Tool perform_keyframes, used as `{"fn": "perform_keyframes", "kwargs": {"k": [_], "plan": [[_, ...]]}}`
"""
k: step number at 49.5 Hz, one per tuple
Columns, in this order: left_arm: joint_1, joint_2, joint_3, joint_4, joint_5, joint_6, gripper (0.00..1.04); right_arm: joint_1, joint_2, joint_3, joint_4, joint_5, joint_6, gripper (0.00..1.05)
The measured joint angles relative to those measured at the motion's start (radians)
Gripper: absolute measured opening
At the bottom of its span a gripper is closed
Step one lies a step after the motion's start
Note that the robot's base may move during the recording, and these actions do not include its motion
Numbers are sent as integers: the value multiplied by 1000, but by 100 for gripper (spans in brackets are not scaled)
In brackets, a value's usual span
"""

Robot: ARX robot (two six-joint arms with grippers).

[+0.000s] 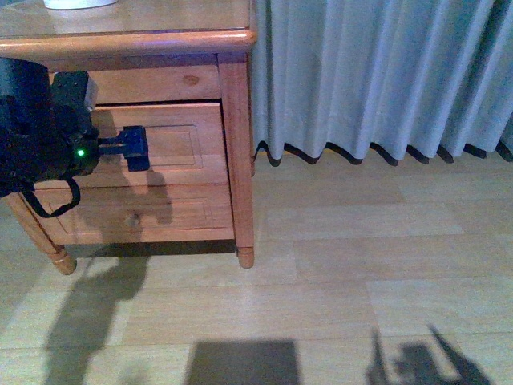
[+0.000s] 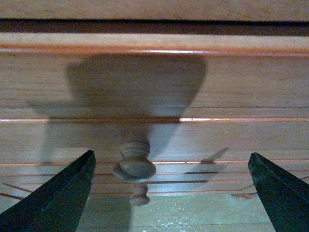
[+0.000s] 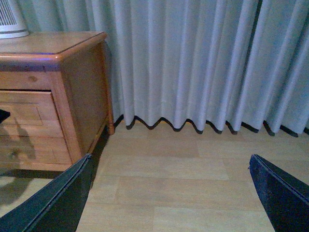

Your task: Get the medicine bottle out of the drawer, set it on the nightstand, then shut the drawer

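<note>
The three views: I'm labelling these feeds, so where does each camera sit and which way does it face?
Front view: on the body, looking down at the nightstand, curtain and floor; the left arm shows, left gripper at the drawer.
Left wrist view: on the left wrist, facing the drawer's knob close up, between the open jaws.
Right wrist view: on the right wrist, facing curtain and floor; the open right gripper shows.
Shared: the nightstand appears in all three.

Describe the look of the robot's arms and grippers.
The left arm is a bulky black housing with a lit green light and a black cable looping beneath. The left gripper looks blue from the front. In the wrist views it and the right gripper have dark, textured, wedge-shaped fingers tapering to points.
</note>
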Motion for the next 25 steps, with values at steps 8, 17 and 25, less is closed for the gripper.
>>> {"fn": "perform_keyframes", "kwargs": {"k": [8,17,25], "plan": [[4,4,1,12,10,0,98,0,0,0,0,0,0,98],[8,14,5,23,11,-2,82,0,0,0,0,0,0,98],[14,19,8,22,8,-9,54,0,0,0,0,0,0,98]]}}
